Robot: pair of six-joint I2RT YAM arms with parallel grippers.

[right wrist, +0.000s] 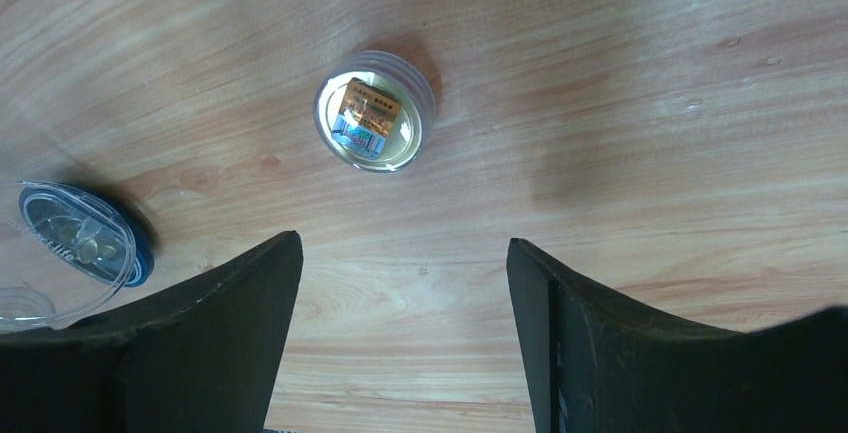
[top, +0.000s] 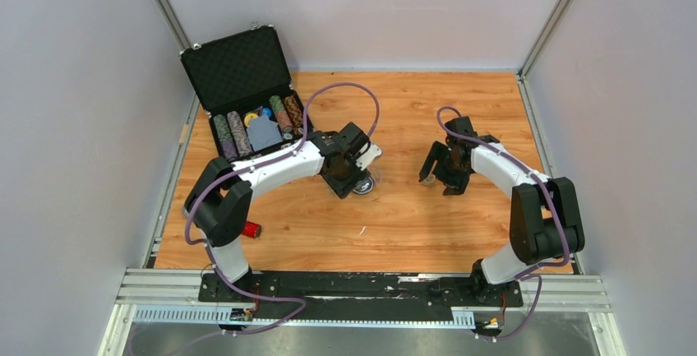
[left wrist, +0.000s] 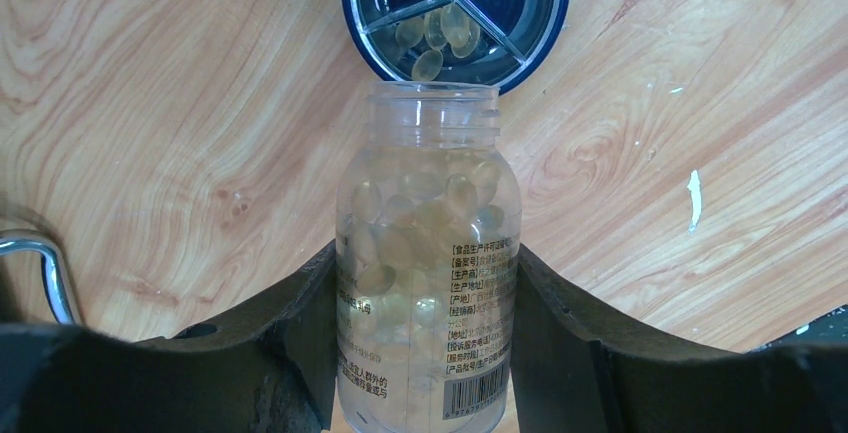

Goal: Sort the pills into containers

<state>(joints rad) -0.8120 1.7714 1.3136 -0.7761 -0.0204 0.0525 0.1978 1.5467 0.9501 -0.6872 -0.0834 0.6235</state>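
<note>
My left gripper is shut on a clear, uncapped pill bottle full of pale yellow pills. The bottle's mouth points at the container, a round dish with a dark blue rim and clear dividers. Several pills lie in the dish compartment nearest the bottle mouth. In the top view the left gripper hangs over the dish at mid-table. My right gripper is open and empty above bare wood. The dish shows at the far left of the right wrist view.
The bottle's round cap lies right side up on the wood ahead of the right gripper. An open black poker-chip case stands at the back left. A small red object lies by the left arm's base.
</note>
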